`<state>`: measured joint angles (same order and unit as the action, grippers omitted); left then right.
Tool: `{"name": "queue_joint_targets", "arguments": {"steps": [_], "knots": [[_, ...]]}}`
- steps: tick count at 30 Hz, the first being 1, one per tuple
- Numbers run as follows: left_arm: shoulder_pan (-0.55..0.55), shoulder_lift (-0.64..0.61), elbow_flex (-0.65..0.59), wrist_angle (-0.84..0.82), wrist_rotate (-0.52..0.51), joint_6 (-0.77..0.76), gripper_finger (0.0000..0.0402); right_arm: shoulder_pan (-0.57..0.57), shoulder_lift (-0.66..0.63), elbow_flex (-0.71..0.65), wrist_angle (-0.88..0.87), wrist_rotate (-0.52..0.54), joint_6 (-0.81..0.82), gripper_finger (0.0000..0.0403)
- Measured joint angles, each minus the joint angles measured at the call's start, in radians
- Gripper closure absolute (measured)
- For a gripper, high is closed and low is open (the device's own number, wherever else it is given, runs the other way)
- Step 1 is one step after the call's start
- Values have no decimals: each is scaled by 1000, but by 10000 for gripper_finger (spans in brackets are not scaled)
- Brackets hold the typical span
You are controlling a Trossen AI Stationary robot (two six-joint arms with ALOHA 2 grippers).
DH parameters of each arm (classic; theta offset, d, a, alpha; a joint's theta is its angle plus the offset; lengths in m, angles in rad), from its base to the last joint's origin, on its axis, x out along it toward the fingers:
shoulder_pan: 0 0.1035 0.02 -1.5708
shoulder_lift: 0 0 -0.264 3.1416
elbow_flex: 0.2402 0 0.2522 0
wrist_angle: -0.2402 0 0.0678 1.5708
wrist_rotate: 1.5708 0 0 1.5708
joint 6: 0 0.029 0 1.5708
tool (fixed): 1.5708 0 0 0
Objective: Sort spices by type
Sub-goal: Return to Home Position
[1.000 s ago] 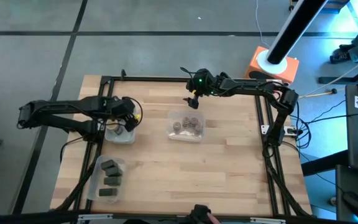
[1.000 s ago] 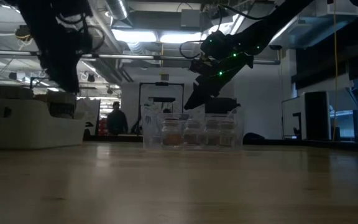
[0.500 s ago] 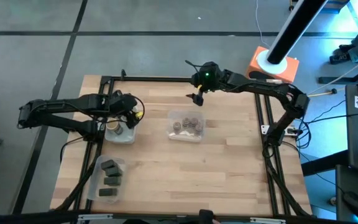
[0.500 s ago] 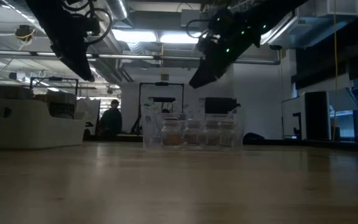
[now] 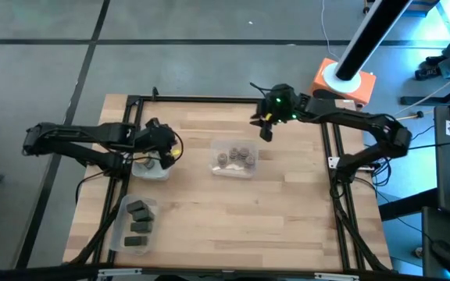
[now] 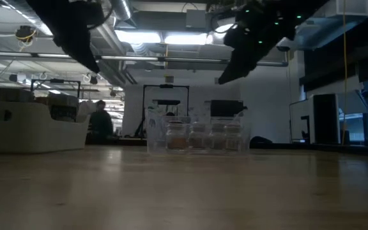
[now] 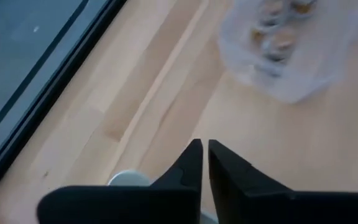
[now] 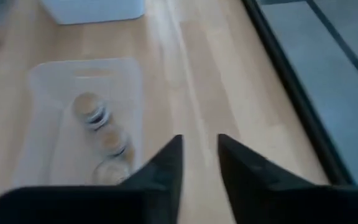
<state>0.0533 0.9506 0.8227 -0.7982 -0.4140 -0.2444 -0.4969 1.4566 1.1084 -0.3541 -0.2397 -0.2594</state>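
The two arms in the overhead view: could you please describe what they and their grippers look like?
Both are black, slender and jointed. The right arm shows a green light by its wrist; the left arm has a yellow spot there. The left gripper and right gripper each have two dark fingers tapering to points.

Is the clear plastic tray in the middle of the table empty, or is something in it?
Not empty. In the high view the clear plastic rectangular tray holds several small round grey-brown jars.
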Motion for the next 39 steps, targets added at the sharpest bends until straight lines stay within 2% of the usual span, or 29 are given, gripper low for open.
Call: {"name": "queue_joint_targets", "arguments": {"steps": [5, 7, 9, 13, 18, 25, 30, 35, 39], "knots": [[-47, -52, -2, 58, 0, 45, 394, -1, -138, -137, 27, -88, 28, 380], [-60, -92, -23, 113, 4, 74, 396, -1, -205, -204, 77, -126, 56, 396], [-64, -141, -55, 174, 27, 102, 399, 0, -279, -267, 131, -137, 104, 390], [-63, -235, -133, 297, 94, 142, 396, 0, -416, -374, 179, -95, 183, 380], [-83, -330, -230, 435, 180, 157, 400, 34, -565, -461, 189, -54, 241, 397], [-140, -484, -387, 626, 191, 201, 393, 139, -796, -621, 318, 92, 351, 390], [-145, -535, -419, 617, 160, 270, 397, 224, -896, -715, 334, 203, 403, 398], [-145, -541, -423, 590, 156, 219, 399, 304, -952, -805, 452, 238, 412, 397], [-148, -541, -430, 589, 182, 233, 393, 346, -953, -865, 519, 240, 417, 389]]}}
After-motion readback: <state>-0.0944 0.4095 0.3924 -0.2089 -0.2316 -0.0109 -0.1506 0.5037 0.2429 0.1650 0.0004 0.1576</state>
